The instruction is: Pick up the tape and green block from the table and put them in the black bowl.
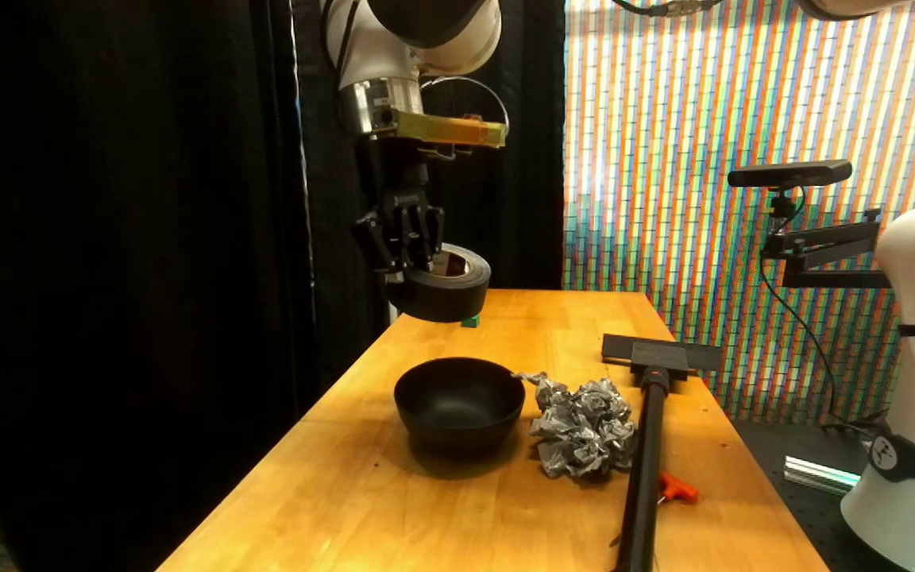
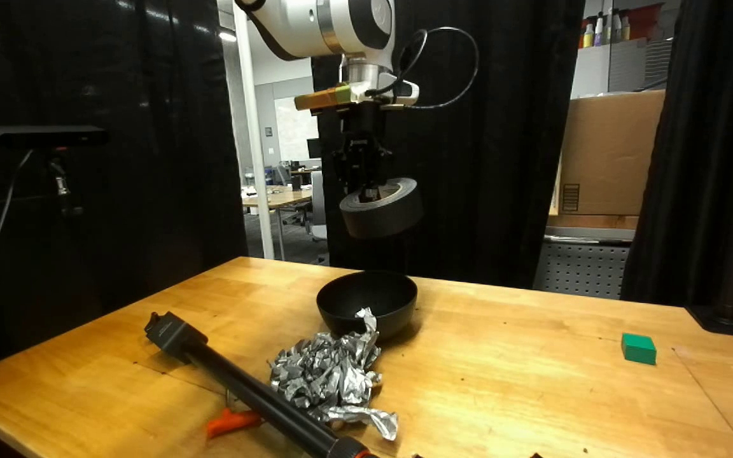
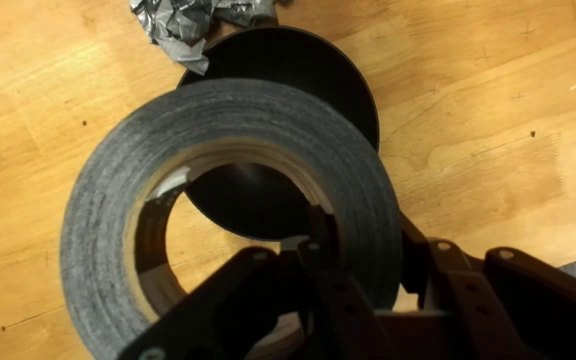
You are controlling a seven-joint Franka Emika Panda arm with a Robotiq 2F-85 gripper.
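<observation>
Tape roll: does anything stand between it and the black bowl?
Nothing visible does: the tape roll, held by the end effector, hangs above the black bowl, the gap unobstructed in both exterior views. The crumpled silver clump lies beside the bowl and overlaps its rim in the wrist view.

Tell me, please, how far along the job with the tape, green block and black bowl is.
Done: the tape is off the table, its ring wall pinched in the gripper. In hand: its drop-off; it hangs roughly above the black bowl, not yet inside. Left: releasing it, then the green block, lying on the table.
</observation>
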